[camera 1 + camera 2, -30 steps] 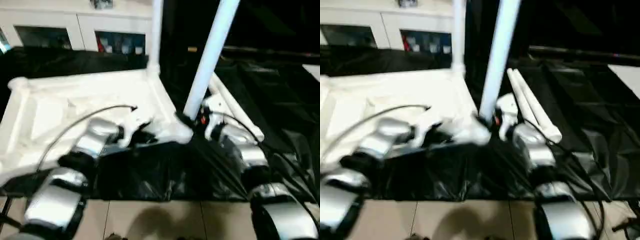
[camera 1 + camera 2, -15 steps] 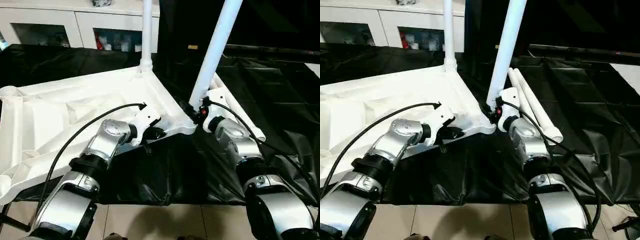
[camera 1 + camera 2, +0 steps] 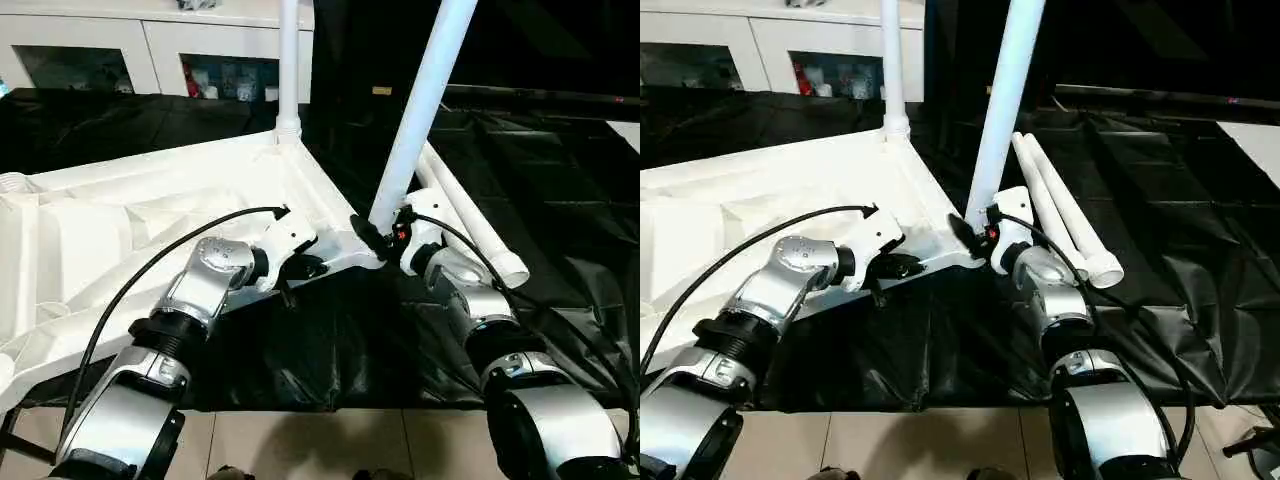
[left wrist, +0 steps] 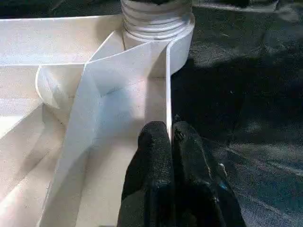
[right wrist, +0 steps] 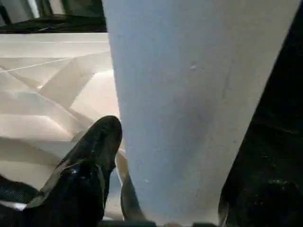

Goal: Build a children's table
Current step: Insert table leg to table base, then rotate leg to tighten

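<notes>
The left eye view shows the white tabletop (image 3: 150,210) lying underside up on a black sheet (image 3: 560,180), occupying the left and centre of the frame, with its ribbed underside facing the camera. One white tube leg (image 3: 289,60) stands upright in the corner socket at upper centre of the frame. A second white tube leg (image 3: 420,110) rises at a slant from beside the corner socket near the frame's centre toward the upper right. Two further white tube legs (image 3: 1065,215) lie side by side on the black sheet, just right of the slanted leg. The left pincer (image 4: 169,135) is closed on the thin rim wall of the tabletop, with one black finger on each face of the wall, near a ridged corner socket. The right pincer (image 3: 382,238) sits at the base of the slanted leg; in the right wrist view one black finger (image 5: 94,156) stands beside the tube with a visible gap, so the jaws are parted around the leg and not clamped on it. The silver forearms enter from the lower left and lower right of the frame. A white cabinet with glass doors (image 3: 130,60) stands along the upper left edge. Pale floor tiles (image 3: 330,445) run along the bottom of the frame.
</notes>
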Robot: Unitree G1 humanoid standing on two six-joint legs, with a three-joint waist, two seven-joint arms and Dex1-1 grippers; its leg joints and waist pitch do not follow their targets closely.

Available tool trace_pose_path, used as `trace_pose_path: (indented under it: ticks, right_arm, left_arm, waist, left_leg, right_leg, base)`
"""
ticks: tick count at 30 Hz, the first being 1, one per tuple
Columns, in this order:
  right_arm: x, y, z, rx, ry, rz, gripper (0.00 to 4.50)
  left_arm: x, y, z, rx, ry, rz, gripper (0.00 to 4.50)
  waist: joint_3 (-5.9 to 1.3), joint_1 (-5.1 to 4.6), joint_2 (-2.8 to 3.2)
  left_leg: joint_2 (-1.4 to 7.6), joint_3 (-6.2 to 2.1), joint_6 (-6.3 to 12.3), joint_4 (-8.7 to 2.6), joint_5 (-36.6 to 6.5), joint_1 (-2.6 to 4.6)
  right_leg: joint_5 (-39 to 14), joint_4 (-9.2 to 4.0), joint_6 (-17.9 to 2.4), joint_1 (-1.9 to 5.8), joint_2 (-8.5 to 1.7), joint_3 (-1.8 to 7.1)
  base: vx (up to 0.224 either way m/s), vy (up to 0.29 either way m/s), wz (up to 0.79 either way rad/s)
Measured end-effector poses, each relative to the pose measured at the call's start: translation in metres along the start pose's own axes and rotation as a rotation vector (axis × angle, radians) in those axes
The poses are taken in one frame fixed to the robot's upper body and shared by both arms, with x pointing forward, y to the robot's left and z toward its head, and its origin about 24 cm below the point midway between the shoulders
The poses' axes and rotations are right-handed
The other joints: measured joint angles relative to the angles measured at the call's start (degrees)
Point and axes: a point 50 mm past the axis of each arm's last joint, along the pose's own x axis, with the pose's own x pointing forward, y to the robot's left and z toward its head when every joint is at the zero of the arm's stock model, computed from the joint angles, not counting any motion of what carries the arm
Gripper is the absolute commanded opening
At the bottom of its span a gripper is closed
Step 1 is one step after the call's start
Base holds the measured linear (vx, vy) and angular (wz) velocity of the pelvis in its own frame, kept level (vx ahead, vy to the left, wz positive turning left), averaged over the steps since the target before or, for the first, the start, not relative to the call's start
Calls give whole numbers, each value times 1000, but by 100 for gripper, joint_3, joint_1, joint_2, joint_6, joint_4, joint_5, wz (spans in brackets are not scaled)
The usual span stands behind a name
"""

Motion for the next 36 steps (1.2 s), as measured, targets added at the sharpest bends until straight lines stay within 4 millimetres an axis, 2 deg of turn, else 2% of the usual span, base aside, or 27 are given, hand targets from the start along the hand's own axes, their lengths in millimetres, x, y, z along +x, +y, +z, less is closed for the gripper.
trace_pose_path:
  ticks: [2,10,15,19,22,26,27,36]
  right_arm:
    - [-1,-1,0,-12,1,13,368]
    - [-15,-3,-8,-61,59,197,368]
    - [-29,-3,-9,-89,102,386,368]
    - [-37,-3,-4,-99,123,509,368]
    - [-41,0,-3,-122,143,590,333]
    - [-46,4,-7,-122,176,666,313]
    - [-46,5,-7,-129,181,679,294]
    - [-49,10,-9,-140,198,715,280]
  left_arm:
    - [-2,1,-1,10,3,-5,0]
    - [-15,2,-4,49,-17,-125,0]
    - [-24,0,-7,90,-23,-227,0]
    - [-31,0,-8,103,-32,-293,0]
    - [-34,0,-11,106,-29,-333,0]
    - [-36,-3,-17,113,-17,-387,0]
    - [-36,-3,-17,119,-17,-394,0]
    - [-37,-4,-19,127,-13,-414,0]
  waist:
    - [1,1,2]
    - [23,59,36]
    - [47,176,70]
    - [56,216,85]
    - [57,226,86]
    - [57,263,86]
    - [56,272,87]
    - [56,330,86]
  left_leg:
    - [2,0,-1,-1,-1,0]
    - [3,1,-1,0,-1,-26]
    - [15,7,0,13,-1,-30]
    - [25,13,-1,29,0,-31]
    - [26,13,-1,36,0,-31]
    - [27,13,-1,40,0,-31]
    - [26,14,-1,40,0,-31]
    - [30,15,-1,41,-1,-27]
  right_leg:
    - [0,0,0,-1,1,-1]
    - [0,-3,-1,-16,0,-5]
    - [1,9,-2,-20,1,-12]
    - [1,20,-2,-19,1,-14]
    - [1,22,-2,-17,1,-14]
    - [2,22,-4,-16,1,-14]
    - [2,22,-5,-16,1,-13]
    - [3,25,-5,-13,2,-15]
  base:
    - [0,0,0]
    - [0,0,0]
    - [0,0,0]
    - [0,0,0]
    - [0,0,0]
    - [0,0,0]
    - [0,0,0]
    - [0,0,0]
